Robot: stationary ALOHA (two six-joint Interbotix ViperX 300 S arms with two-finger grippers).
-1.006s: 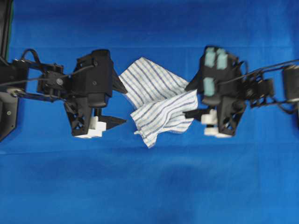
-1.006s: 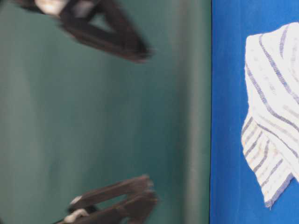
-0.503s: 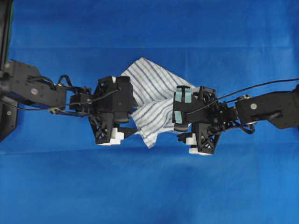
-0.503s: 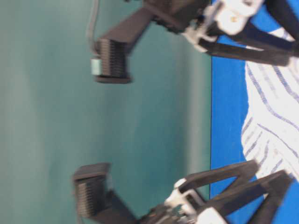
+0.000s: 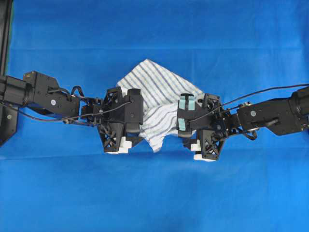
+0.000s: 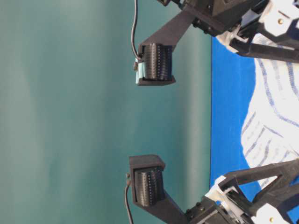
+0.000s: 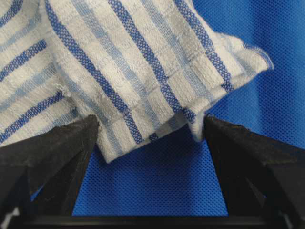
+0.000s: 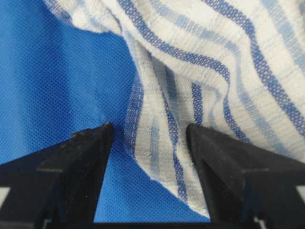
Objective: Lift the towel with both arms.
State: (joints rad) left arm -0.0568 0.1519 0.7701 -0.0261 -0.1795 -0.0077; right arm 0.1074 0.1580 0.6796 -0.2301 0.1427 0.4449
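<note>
Wrist views: towel [image 7: 143, 71] edge btwn spread fingers [image 7: 57, 148], hidden overhead.

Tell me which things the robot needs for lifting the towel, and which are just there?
Needed:
- towel
- left gripper, open, at one towel edge
- right gripper, open, at the other edge

Just there:
- blue table cover
- green wall

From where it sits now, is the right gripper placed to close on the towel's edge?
Probably yes. The right gripper is open, a folded edge of the towel lies between its fingers, and nothing blocks it.
</note>
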